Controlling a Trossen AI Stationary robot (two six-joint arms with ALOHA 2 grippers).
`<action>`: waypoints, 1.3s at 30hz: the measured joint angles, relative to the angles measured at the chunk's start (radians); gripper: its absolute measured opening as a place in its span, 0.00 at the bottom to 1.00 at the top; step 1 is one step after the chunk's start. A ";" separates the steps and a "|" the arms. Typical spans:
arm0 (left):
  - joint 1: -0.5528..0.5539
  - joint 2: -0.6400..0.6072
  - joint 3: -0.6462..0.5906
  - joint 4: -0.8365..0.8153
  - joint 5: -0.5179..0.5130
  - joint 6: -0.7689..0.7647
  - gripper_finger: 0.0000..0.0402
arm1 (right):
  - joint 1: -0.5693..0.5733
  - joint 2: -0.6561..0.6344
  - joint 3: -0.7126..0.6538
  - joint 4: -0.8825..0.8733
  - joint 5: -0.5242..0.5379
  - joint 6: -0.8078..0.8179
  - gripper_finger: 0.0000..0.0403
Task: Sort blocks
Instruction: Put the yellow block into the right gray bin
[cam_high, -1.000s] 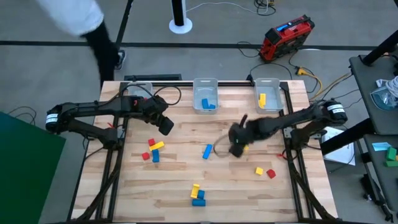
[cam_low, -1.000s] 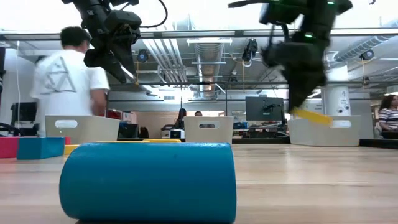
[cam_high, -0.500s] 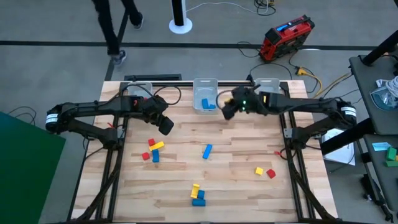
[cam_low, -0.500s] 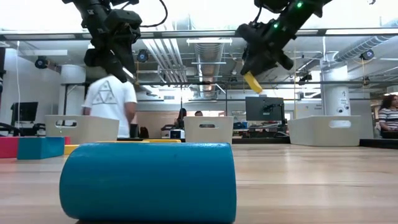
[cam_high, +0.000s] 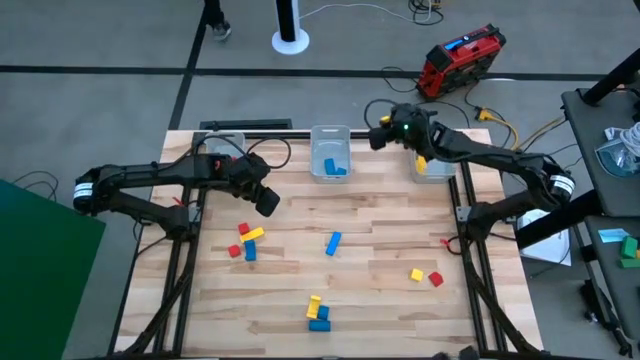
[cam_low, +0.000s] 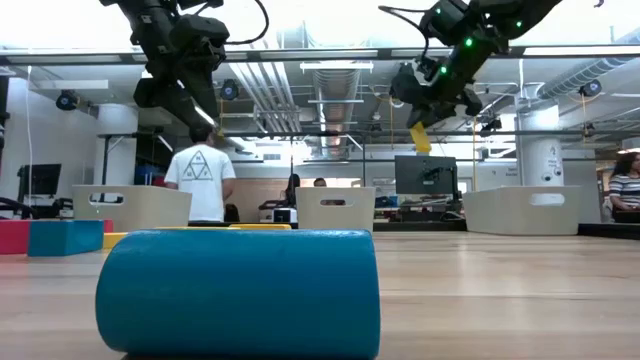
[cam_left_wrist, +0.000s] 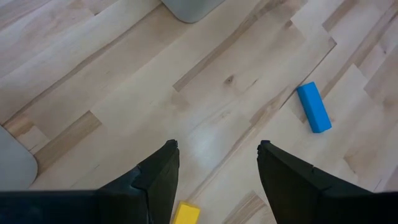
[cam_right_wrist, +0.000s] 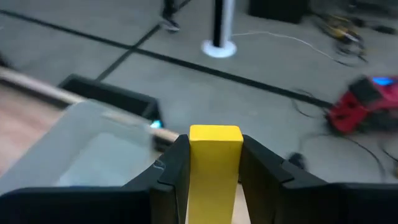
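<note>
My right gripper (cam_high: 379, 133) is high over the table's far edge, between the middle bin (cam_high: 330, 140) and the right bin (cam_high: 432, 176), shut on a yellow block (cam_low: 420, 137). My left gripper (cam_high: 267, 204) hovers open over bare wood left of centre, with nothing between its fingers (cam_left_wrist: 217, 149). Loose blocks lie flat on the table: a red, yellow and blue cluster (cam_high: 247, 240), a blue bar (cam_high: 332, 243), a yellow and red pair (cam_high: 425, 276), and a group of one yellow and two blue blocks (cam_high: 317, 312). Blue blocks (cam_high: 335, 167) lie in the middle bin and a yellow one (cam_high: 421, 160) in the right bin. My right gripper pinches the yellow block's two opposite long sides (cam_right_wrist: 214, 177) between its two fingers. The block's free end (cam_right_wrist: 215, 134) sticks out past the fingertips. In the low view the block hangs below the fingers, nearly upright with a slight tilt, lifted well clear of the table.
A third clear bin (cam_high: 222, 146) stands at the far left of the table. A large blue block (cam_low: 238, 292) lies close to the low camera. A person (cam_low: 200, 180) stands beyond the far edge. A red device (cam_high: 460, 58) and cables lie on the floor behind.
My right gripper has carried the yellow block up from just above the table's middle toward the far edge, ending high between the middle and right bins. The block has turned from a flat slant to hanging nearly upright. The person behind has walked on.
</note>
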 joint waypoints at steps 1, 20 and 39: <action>0.000 0.000 0.000 0.000 0.000 0.000 0.48 | -0.024 0.000 -0.001 -0.016 0.008 0.012 0.25; 0.000 0.000 0.000 0.000 -0.009 0.000 0.48 | -0.224 0.006 -0.003 -0.598 0.069 0.287 0.25; 0.000 0.000 0.000 0.001 -0.010 -0.041 0.48 | -0.224 0.092 -0.006 -0.635 0.114 0.242 0.29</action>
